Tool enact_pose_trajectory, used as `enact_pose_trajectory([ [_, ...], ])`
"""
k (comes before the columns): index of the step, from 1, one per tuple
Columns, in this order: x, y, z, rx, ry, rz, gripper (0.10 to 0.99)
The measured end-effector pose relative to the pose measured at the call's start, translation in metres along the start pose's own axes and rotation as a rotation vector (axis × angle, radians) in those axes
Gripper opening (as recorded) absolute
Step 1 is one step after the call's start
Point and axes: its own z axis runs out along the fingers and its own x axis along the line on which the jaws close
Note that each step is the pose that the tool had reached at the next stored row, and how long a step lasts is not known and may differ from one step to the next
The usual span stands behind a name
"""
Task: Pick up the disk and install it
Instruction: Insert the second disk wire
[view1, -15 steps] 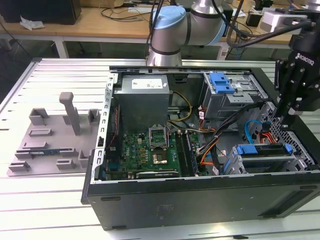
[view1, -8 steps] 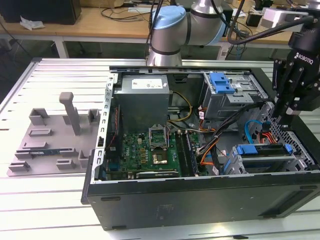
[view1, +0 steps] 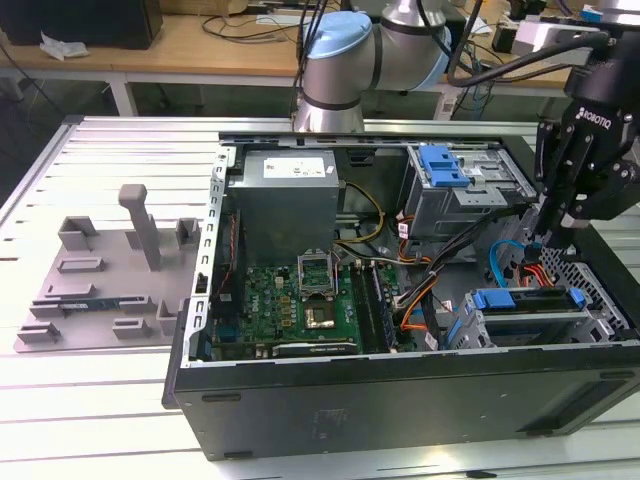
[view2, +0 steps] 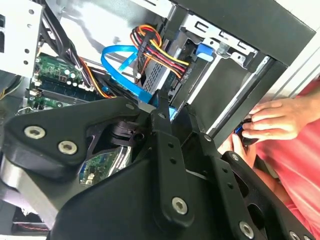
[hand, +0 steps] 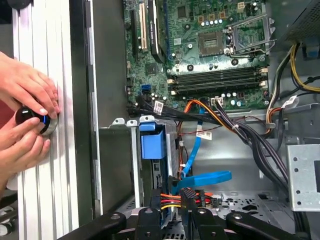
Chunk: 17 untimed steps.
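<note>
The tool (view1: 552, 232), its grip state unclear, hovers over the installed disk (view1: 527, 300) and may snag the cables (view1: 520, 262).

Green motherboard (view1: 300, 300), grey power supply (view1: 290, 200), blue cable (hand: 200, 177).

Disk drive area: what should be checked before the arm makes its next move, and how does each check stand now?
1. The disk sits in the drive cage at the exterior view's right: ok.
2. Disk pushed fully home: cannot tell.
3. The gripper hangs over the disk's cabled end, inside the case: ok.
4. Cables out of the way: not ok. The blue cable and the coloured power wires lie right by the gripper.
5. People clear: not ok. A person's hands rest on a black knob just outside the case wall.
</note>
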Motion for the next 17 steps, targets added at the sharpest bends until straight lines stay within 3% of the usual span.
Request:
enact_pose_trajectory([
  [6,-0.0057,0.0086,0.0059,0.0,0.03,0.01,0.302],
  [10,-0.0066,0.0086,0.0065,0.0,0.0319,0.01,0.302],
  [17,-0.008,0.0079,0.012,-0.001,0.044,0.015,0.302],
])
